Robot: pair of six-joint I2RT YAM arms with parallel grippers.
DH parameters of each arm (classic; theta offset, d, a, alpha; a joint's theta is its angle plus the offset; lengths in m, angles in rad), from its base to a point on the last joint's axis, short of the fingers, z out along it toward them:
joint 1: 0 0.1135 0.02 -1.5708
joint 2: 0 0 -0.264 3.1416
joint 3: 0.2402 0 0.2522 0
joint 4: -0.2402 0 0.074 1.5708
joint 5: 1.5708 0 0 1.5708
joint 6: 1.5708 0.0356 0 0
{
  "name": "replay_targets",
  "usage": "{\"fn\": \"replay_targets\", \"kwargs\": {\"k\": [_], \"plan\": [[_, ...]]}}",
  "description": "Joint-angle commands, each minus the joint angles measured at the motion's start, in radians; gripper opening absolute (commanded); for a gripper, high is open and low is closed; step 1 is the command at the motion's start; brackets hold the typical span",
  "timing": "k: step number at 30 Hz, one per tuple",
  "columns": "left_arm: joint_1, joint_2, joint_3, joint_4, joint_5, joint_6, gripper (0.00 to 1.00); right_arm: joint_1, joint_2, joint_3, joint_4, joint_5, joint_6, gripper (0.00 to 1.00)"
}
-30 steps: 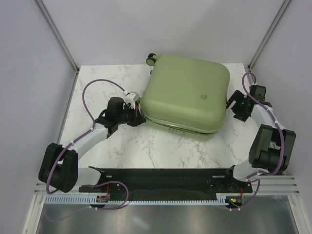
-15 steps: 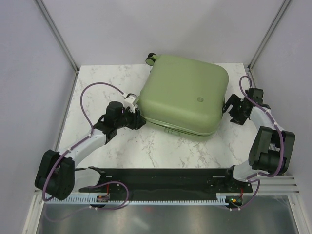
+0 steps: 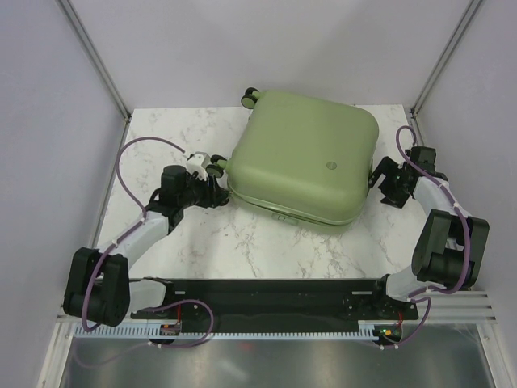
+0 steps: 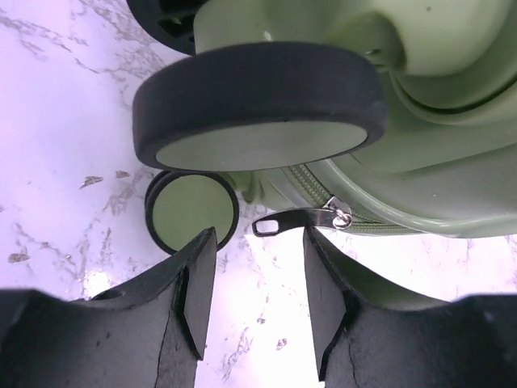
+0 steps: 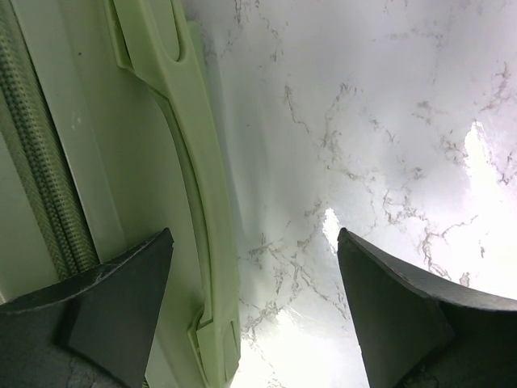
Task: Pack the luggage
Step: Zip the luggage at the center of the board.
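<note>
The luggage, a pale sage-green hard-shell case, lies flat and closed in the middle of the marble table. My left gripper stands open at its left corner. In the left wrist view the metal zipper pull sticks out just ahead of the left gripper, free of both fingers, under two caster wheels. My right gripper is open at the case's right side. In the right wrist view the right gripper has the case's moulded side handle near its left finger, ungripped.
Pale grey side walls and metal corner posts close in the table. A black bar and the arm bases run along the near edge. Another caster wheel pokes out at the case's far corner.
My left gripper has opened, let go at the case's zipper and drawn back to the left. The case shifted slightly left early on. The right gripper edged in to the case's side.
</note>
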Motion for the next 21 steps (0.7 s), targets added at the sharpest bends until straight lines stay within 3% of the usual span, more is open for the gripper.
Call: {"fn": "replay_targets", "kwargs": {"k": [1,5,9,14,21], "plan": [[0.014,0.043,0.019,0.117,0.149,0.017,0.54,0.042,-0.021,0.028,-0.021,-0.148,-0.003,0.92],[0.014,0.065,0.023,0.146,0.253,0.028,0.53,0.042,-0.015,0.033,-0.019,-0.147,-0.007,0.91],[0.013,0.009,0.020,0.065,0.317,0.079,0.55,0.042,-0.004,0.037,-0.019,-0.145,-0.010,0.91],[0.014,-0.021,0.011,0.008,0.261,0.148,0.58,0.042,0.015,0.051,-0.016,-0.153,-0.012,0.91],[0.016,0.102,0.072,0.022,0.267,0.181,0.59,0.042,0.029,0.071,-0.018,-0.167,-0.016,0.91]]}}
